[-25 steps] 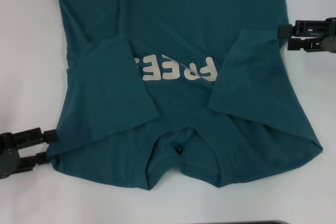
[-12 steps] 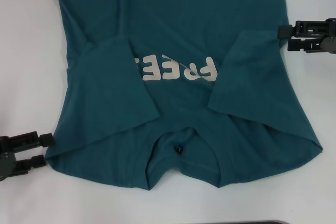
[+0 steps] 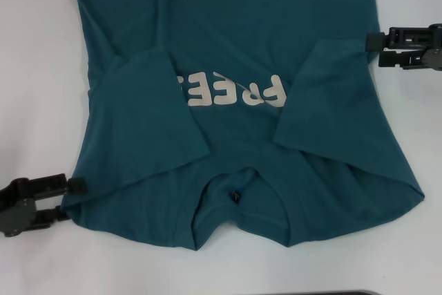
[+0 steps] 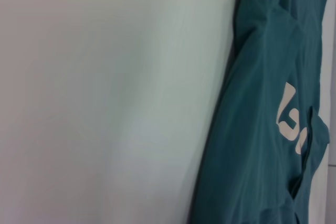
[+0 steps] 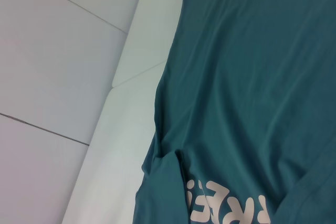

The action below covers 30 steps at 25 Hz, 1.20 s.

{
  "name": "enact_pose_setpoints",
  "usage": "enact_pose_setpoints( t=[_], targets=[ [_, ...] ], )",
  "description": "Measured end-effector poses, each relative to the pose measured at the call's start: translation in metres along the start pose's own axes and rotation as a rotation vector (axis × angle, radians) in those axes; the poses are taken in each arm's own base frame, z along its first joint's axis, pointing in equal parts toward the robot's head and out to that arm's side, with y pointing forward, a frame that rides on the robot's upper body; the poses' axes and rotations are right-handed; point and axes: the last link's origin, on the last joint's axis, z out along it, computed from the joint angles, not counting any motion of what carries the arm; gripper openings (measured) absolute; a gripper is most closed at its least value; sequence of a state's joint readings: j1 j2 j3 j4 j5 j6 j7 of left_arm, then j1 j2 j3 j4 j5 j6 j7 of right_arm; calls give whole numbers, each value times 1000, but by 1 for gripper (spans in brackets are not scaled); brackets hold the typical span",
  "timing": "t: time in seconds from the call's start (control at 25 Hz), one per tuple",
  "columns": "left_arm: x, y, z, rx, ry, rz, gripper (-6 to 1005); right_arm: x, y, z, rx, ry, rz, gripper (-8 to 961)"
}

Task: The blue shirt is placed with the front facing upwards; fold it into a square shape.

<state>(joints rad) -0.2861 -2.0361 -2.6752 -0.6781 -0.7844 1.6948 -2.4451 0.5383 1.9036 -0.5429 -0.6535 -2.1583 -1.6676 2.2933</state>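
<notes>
Left gripper (image 3: pixel 69 198), at eight o'clock, fingers parted around the blue shirt (image 3: pixel 235 39)'s shoulder corner, set to pinch it. Right gripper (image 3: pixel 373 48), at two o'clock, is at the side edge, grip unreadable. Sleeves lie folded inward mid-table.

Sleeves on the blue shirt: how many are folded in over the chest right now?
2. The left sleeve lies folded over the blue shirt, covering the end of the lettering; the right sleeve lies folded beside its other end.
</notes>
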Motion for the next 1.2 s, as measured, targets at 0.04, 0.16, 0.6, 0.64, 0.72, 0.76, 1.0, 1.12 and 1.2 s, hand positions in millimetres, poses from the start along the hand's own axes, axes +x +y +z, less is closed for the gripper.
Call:
enact_pose_setpoints(
  t=[0.04, 0.16, 0.6, 0.64, 0.72, 0.76, 1.0, 1.12, 1.2],
  targets=[
    [1, 1, 2, -3, -2, 4, 797, 0, 0, 0, 0, 0, 0, 920],
    [3, 5, 5, -12, -10, 13, 797, 0, 0, 0, 0, 0, 1, 920],
    [7, 13, 5, -41, -8, 21, 801, 1, -1, -1, 1, 0, 3, 920],
    [7, 12, 4, -40, -2, 19, 802, 1, -1, -1, 1, 0, 2, 920],
    [8, 10, -2, -27, 13, 14, 802, 2, -1, -1, 1, 0, 0, 919],
    [8, 8, -4, -17, 18, 10, 802, 2, -1, -1, 1, 0, -1, 919],
    [4, 4, -7, 5, 17, -2, 802, 2, -1, -1, 1, 1, -1, 919],
    [2, 3, -5, 13, 5, -5, 801, 2, -1, -1, 1, 0, -1, 919],
    [1, 3, -2, 13, -1, -4, 801, 2, -1, -1, 1, -1, -1, 919]
  ],
)
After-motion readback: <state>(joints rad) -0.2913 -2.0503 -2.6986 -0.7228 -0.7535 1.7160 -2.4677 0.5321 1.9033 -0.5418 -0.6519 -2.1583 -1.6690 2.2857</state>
